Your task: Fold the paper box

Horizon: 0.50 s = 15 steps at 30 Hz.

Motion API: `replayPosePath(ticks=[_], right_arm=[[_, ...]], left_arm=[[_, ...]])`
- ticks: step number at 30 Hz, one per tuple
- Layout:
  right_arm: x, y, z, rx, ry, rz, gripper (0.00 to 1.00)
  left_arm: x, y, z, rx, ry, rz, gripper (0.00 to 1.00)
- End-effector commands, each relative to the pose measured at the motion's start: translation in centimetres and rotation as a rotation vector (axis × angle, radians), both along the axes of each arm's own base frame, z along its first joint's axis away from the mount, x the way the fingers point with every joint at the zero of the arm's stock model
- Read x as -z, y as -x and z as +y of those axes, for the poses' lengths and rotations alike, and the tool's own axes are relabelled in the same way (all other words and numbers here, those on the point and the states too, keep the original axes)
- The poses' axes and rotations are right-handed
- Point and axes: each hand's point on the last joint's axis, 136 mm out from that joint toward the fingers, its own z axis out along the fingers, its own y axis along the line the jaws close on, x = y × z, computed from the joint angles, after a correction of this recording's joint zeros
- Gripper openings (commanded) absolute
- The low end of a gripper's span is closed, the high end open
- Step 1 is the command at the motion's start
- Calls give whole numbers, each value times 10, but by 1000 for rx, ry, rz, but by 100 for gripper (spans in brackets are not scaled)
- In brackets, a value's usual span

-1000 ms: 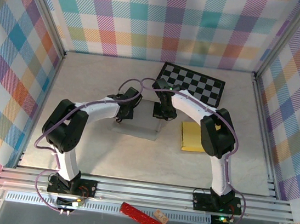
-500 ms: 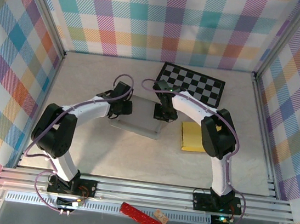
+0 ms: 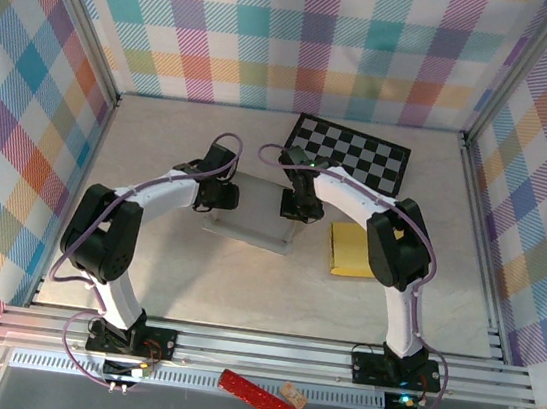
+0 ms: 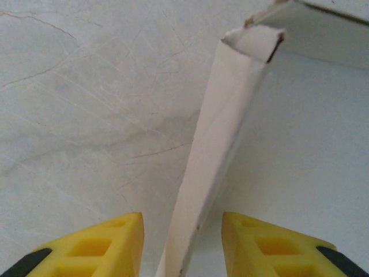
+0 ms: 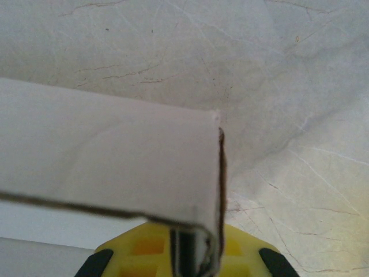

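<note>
Left pincer [image 3: 220, 196] is at the left edge of the box [image 3: 251, 224], about the middle of the desk [image 3: 145, 258], a bit nearer the far edge than the near one.

Left wrist view: yellow fingers [image 4: 130, 248] stand apart. A raised side flap [image 4: 222, 133] of the box runs edge-on between them. There is a gap on both sides of it, so the jaws are part-open and straddling, not clamping. The flap's far end has a short folded tab with a raw brown edge. Bare desk is left of the flap, the box's floor panel right of it.

Box is pale grey-white card, mostly flat, slightly left of the desk's midline. Its long side runs left-right, a little skewed to the desk edges. One pincer is on each end.

Red bar [image 3: 254, 394] lies outside the near rail, between the two arm bases, off the desk.

Right pincer [image 3: 298, 206] is at the box's far-right part. Right wrist view: jaws are closed tight on a card wall of the box, with the card's edge pinched between the yellow fingers. The wall spreads left from the grip, bare desk beyond it.

Chessboard [image 3: 353, 154] lies flat near the far edge, right of centre, just beyond the right pincer.

Yellow sheet [image 3: 349, 247] lies flat right of the box, near but apart, partly under the right arm's elbow.
</note>
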Motion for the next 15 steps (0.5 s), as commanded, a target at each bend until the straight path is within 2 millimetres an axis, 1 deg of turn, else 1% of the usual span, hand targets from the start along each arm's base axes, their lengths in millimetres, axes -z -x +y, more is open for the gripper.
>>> replayPosePath(ticks=[1,6,9,10,12,15], right_arm=[[14,17,-8,-4,64,43,0],[16,20,-6,-11,70,47,0],[17,22,-7,-9,79,50,0],[17,23,-7,-7,83,49,0],[17,24,-7,-4,94,49,0],[18,26,-7,10,110,54,0]], left_arm=[[-3,5,11,17,-62,4,35],[-5,-2,17,13,-113,-20,19],[-2,-6,19,8,-173,-38,2],[-2,-6,20,4,-203,-48,0],[-4,-5,22,-19,-266,-76,0],[-6,1,27,-65,-364,-123,0]])
